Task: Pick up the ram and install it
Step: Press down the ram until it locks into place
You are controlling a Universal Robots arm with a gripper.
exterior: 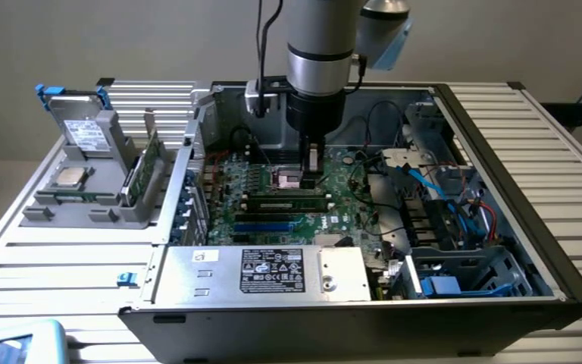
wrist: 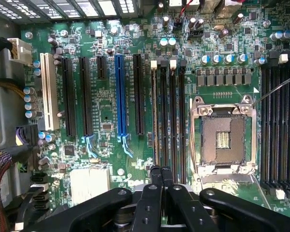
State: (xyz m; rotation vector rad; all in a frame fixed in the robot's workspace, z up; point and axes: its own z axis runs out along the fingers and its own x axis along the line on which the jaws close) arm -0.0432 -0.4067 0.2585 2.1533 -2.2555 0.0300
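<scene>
My gripper (wrist: 162,176) has its fingers pressed together, empty, hanging low over the motherboard (wrist: 106,111) just beside the bare processor socket (wrist: 223,137) and the black memory slots (wrist: 166,116). A green stick, the ram (exterior: 289,202) I think, lies seated in a slot near the board's middle, just in front of the gripper. All of this sits inside the open computer case (exterior: 533,250) on the slatted table (exterior: 48,258).

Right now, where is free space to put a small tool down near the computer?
The slatted table is bare in front of the grey holder, and again at the exterior view's right of the computer case. Inside the case it is crowded: motherboard, cables, and the claw.
</scene>
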